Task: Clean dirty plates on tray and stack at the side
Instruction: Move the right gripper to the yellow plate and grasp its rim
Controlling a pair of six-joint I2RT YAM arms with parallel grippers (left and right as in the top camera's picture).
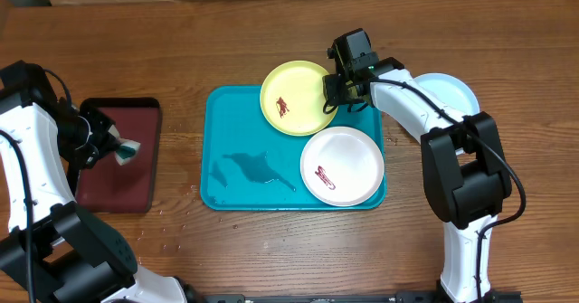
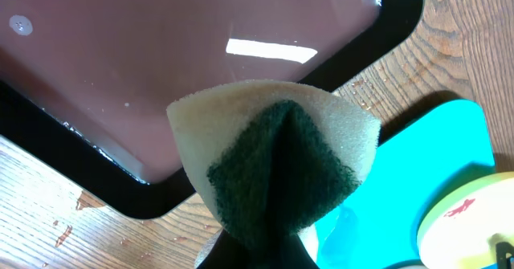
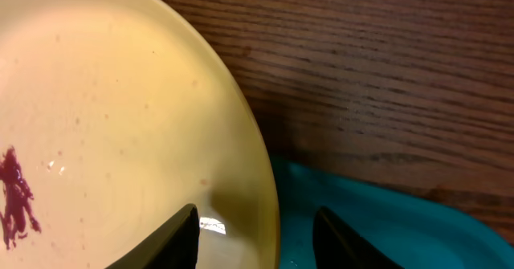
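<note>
The yellow-green plate (image 1: 294, 98) lies at the middle of the teal tray's (image 1: 231, 122) far edge, a red-brown smear on it. My right gripper (image 1: 336, 93) is open, its jaws astride this plate's right rim (image 3: 269, 181), one finger (image 3: 173, 237) over the plate and the other over the tray (image 3: 385, 221). The white plate (image 1: 342, 165), also smeared, lies at the tray's near right. A light blue plate (image 1: 450, 93) sits on the table right of the tray, partly behind the right arm. My left gripper (image 1: 113, 145) is shut on a white and green sponge (image 2: 273, 165) over the maroon tray.
The dark maroon, black-rimmed tray (image 1: 118, 181) sits on the table left of the teal one, wet inside (image 2: 161, 60). A puddle of water (image 1: 258, 169) lies on the teal tray's bare left half. Small drops speckle the wooden table (image 2: 72, 229).
</note>
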